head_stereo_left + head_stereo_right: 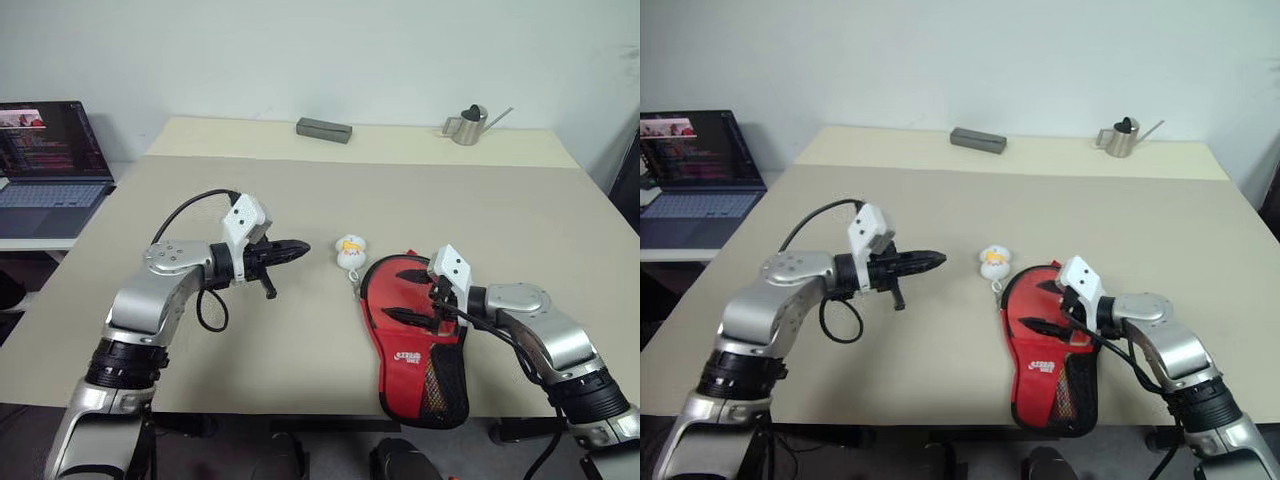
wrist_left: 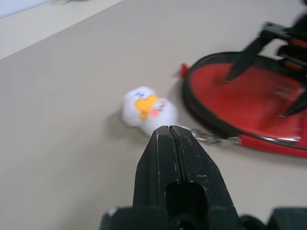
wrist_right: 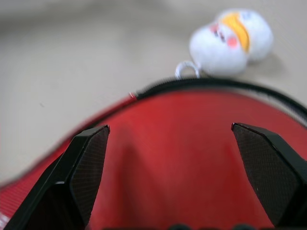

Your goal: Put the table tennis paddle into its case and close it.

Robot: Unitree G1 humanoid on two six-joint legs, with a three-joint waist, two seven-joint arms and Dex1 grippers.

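Note:
The case (image 1: 412, 345) lies red side up near the table's front right, its round end toward the middle and its mesh pocket toward the front edge. A small white duck charm (image 1: 350, 250) hangs from its zip by a ring. The table tennis paddle is hidden. My right gripper (image 1: 408, 296) hovers open over the case's round end, one finger (image 3: 88, 158) on each side of the red fabric (image 3: 168, 158). My left gripper (image 1: 298, 246) is shut and empty, its tip (image 2: 169, 129) pointing at the duck charm (image 2: 146, 110) from the left, a short gap away.
An open laptop (image 1: 50, 160) sits on a side desk at the left. At the table's (image 1: 300, 370) far edge lie a grey block (image 1: 323, 129) and a small metal watering can (image 1: 467, 126).

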